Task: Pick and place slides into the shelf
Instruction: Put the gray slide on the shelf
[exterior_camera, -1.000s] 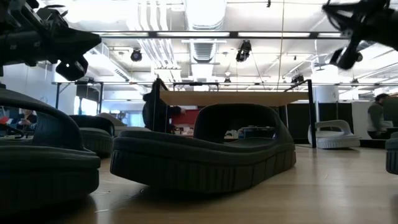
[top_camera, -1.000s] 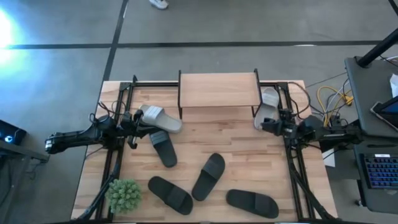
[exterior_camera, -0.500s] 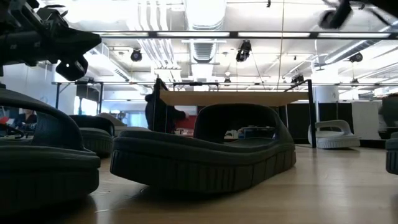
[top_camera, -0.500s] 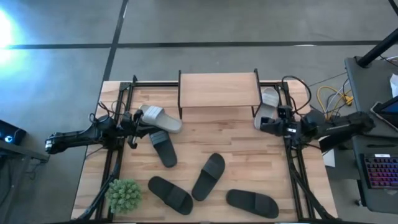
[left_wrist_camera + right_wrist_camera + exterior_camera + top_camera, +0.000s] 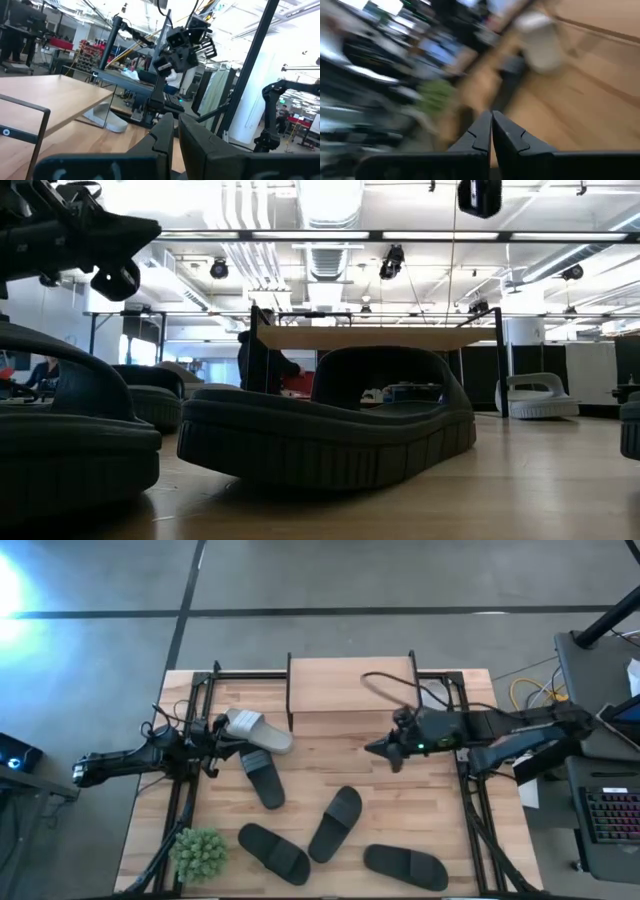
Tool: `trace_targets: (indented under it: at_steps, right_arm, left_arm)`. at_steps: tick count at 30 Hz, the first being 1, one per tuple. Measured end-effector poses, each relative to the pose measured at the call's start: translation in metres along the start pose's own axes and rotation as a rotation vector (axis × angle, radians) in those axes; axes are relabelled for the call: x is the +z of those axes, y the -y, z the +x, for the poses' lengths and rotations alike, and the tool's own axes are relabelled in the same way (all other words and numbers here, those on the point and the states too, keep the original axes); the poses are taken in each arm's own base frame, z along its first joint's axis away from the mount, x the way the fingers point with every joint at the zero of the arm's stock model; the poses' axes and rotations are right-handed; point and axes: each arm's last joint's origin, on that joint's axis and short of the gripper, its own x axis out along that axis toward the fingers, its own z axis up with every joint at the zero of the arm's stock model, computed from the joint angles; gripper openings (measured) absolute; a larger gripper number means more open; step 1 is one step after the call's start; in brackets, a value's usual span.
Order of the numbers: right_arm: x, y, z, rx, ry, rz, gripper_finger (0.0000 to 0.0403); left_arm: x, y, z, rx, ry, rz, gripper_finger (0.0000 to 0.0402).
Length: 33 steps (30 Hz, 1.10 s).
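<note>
The shelf (image 5: 350,685), a black frame with a light wooden top, stands at the table's far edge. One light grey slide (image 5: 256,728) lies on its sole left of the shelf, the other (image 5: 540,395) right of it. Several black slides (image 5: 262,778) (image 5: 336,823) (image 5: 273,852) (image 5: 405,866) lie flat on the near half. My left gripper (image 5: 215,735) (image 5: 172,131) hovers shut beside the left grey slide and touches nothing. My right gripper (image 5: 385,748) (image 5: 491,131) is shut and raised above the table in front of the shelf's right end.
A green bushy plant (image 5: 198,852) sits at the near left corner. Black frame rails (image 5: 190,740) (image 5: 470,790) run along both table sides. Bare wood (image 5: 340,755) lies between the shelf and the black slides. People stand in the room beyond.
My right arm has swung from the table's right edge toward the middle, carrying its shut gripper away from the right grey slide to a spot in front of the shelf, and it has risen. The slides have stayed where they were.
</note>
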Motion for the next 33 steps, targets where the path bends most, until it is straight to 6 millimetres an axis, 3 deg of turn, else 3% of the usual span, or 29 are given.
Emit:
trace_targets:
  at_steps: [7,15,20,23,27,30,33]
  right_arm:
    - [0.017,-0.015,0.008,-0.391,-0.204,-0.106,0.0009]
    - [0.020,-0.013,0.013,-0.838,-0.388,-0.266,0.0009]
    - [0.021,-0.012,0.022,-0.847,-0.379,-0.263,0.0009]
    - [0.019,-0.001,0.026,-0.887,-0.384,-0.170,0.0009]
    - [0.021,0.021,0.022,-0.977,-0.325,0.135,0.0009]
    - [0.024,0.033,0.010,-1.042,-0.132,0.355,0.0009]
    - [0.028,0.041,-0.019,-1.033,0.185,0.611,0.0009]
  left_arm:
    - [0.000,0.000,0.000,0.000,-0.001,0.001,0.0013]
    - [0.000,0.000,0.000,0.000,-0.001,0.001,0.0013]
    - [0.000,0.000,0.000,0.001,-0.003,0.001,0.0013]
    - [0.000,0.000,0.000,0.001,-0.004,0.001,0.0013]
    - [-0.001,0.000,0.000,0.002,-0.006,0.001,0.0013]
    - [-0.001,0.000,0.000,0.002,-0.006,0.000,0.0013]
    - [0.000,0.000,0.000,0.000,0.000,-0.012,0.0013]
